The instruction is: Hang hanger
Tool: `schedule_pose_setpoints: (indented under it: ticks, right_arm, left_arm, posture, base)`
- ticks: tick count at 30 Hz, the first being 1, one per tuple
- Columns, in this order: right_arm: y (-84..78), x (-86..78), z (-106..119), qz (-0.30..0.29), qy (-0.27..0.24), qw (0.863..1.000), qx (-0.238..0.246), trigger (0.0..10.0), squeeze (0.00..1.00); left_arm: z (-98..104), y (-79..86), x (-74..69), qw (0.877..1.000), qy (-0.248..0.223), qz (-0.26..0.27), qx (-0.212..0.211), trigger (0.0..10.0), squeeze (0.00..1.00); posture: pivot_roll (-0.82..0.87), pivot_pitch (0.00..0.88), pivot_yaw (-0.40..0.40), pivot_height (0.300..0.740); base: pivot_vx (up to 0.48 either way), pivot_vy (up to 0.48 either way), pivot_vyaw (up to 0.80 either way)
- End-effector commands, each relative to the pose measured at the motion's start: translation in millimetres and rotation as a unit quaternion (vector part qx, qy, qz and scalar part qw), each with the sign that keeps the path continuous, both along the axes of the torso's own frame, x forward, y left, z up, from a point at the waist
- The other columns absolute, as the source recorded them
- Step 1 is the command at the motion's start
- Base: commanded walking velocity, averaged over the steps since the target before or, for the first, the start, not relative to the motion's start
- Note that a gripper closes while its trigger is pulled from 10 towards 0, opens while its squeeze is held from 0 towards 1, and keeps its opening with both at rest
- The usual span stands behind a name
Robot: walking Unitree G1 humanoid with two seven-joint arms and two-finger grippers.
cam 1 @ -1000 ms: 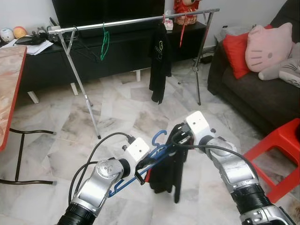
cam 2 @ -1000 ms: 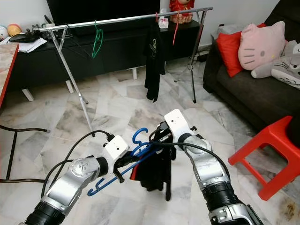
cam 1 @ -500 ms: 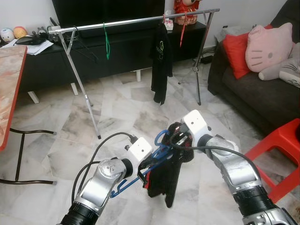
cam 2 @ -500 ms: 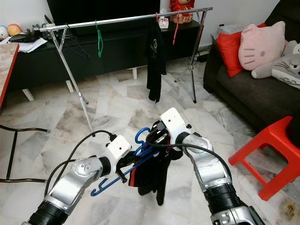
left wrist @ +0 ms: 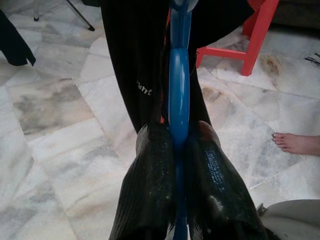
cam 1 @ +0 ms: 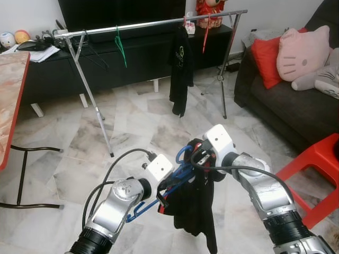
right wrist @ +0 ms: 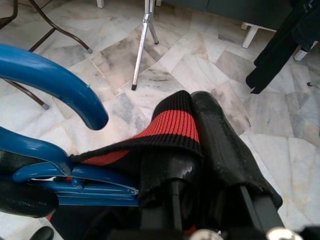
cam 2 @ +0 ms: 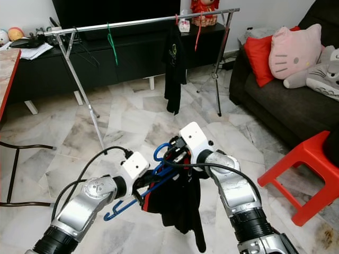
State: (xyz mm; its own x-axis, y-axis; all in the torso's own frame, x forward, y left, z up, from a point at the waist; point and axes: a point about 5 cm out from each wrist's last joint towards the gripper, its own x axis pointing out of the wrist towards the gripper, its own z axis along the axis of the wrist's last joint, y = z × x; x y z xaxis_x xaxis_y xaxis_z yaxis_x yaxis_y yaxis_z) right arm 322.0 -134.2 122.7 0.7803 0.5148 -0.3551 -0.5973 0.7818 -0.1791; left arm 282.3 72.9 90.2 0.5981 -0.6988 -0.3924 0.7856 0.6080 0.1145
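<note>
The blue hanger [cam 1: 177, 172] is held low in front of the robot, well apart from the silver clothes rail [cam 1: 159, 24] at the far side of the room. The left hand [left wrist: 175, 165] pinches the hanger's bar between its two black fingers. The right hand [right wrist: 200, 150] is pressed together on the red-ribbed collar of the black garment [cam 1: 193, 206], beside the hanger's hook.

Risk: the garment appears only part-seated on the hanger. If the right hand lets go early, the cloth could slide off one arm to the marble floor [cam 1: 132, 132]. The left grip is narrow and sits on one arm of the hanger, so the load may twist it.

Against the earlier frame, the garment hangs longer and straighter below the hanger, and the green hanger [cam 1: 121, 46] on the rail has swung.
</note>
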Motion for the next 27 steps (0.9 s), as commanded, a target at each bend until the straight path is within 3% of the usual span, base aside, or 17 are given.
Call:
schedule_pose_setpoints:
  ticks: [1,13,15,27]
  right_arm:
    - [4.8,0.1,11,0.013,-0.022,1.0,0.009,10.0,0.0]
    - [4.8,0.1,11,0.013,-0.022,1.0,0.009,10.0,0.0]
    - [-11.7,-10.0,3,-0.007,-0.009,1.0,-0.024,10.0,0.0]
    - [-18.2,-13.1,-8,-0.032,0.013,0.999,-0.037,10.0,0.0]
  left_arm:
    - [2,-1.2,1.9,1.0,-0.002,-0.002,-0.003,10.0,0.0]
    - [2,-1.2,1.9,1.0,-0.002,-0.002,-0.003,10.0,0.0]
    - [15,4.8,24.2,0.993,-0.048,0.104,-0.027,10.0,0.0]
    - [15,4.4,27.7,0.99,-0.053,0.122,-0.036,10.0,0.0]
  posture:
    - [-0.1,0.0,-0.045,0.74]
    - [-0.1,0.0,-0.045,0.74]
    - [-0.11,0.0,-0.046,0.74]
    - [-0.11,0.001,-0.05,0.74]
  base:
    - [0.0,0.0,0.0]
    - [0.0,0.0,0.0]
    - [0.0,0.0,0.0]
    - [0.0,0.0,0.0]
